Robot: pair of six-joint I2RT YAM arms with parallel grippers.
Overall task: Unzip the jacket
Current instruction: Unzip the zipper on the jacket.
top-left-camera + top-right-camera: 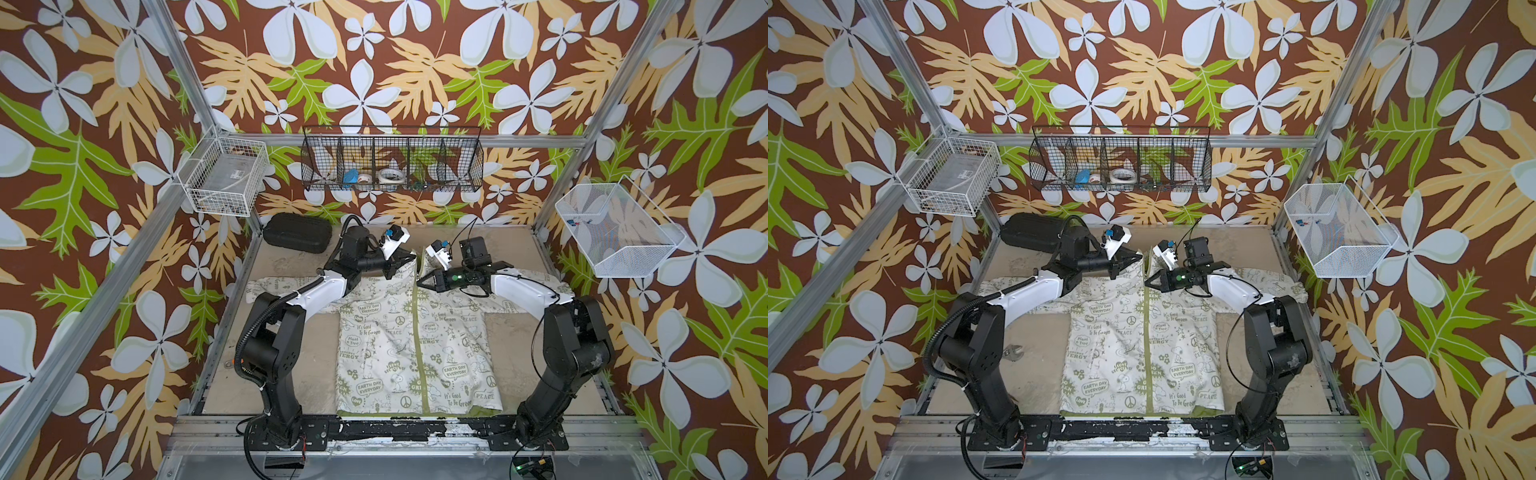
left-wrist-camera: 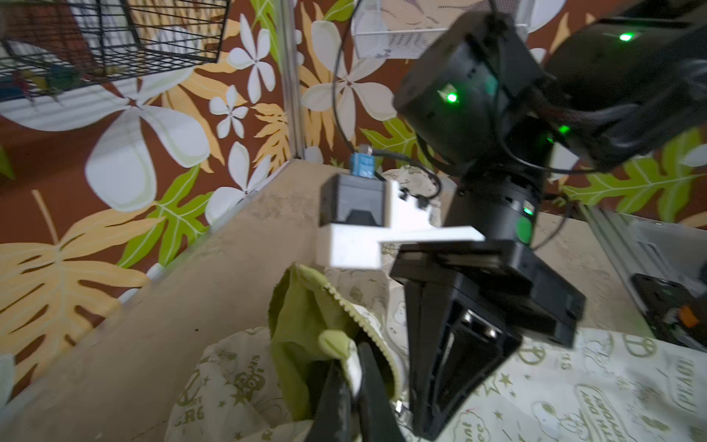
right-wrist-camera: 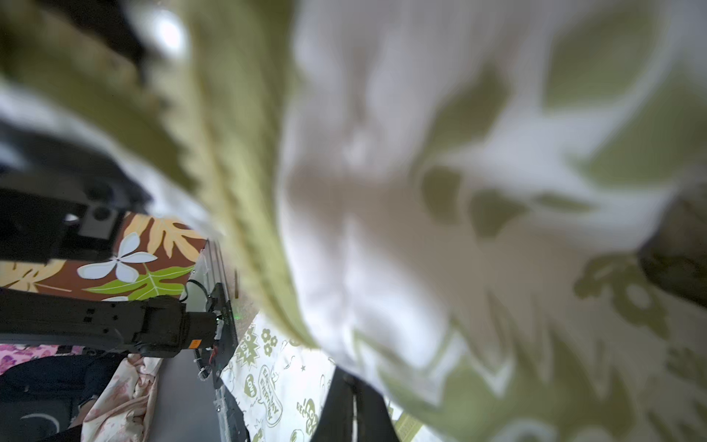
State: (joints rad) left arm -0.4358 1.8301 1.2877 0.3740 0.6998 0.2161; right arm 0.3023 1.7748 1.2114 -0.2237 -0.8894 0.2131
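Your jacket (image 1: 415, 345) lies flat mid-frame in both top views, collar toward the top. Your left gripper (image 1: 411, 257) is pinched shut on the green collar edge. Your right gripper (image 1: 420, 282) is closed just beside it at the zipper top, can't tell on what.

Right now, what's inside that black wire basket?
The black wire basket holds a blue object, a small tape roll and a bigger white tape roll. Further right, small bits blur behind the mesh.
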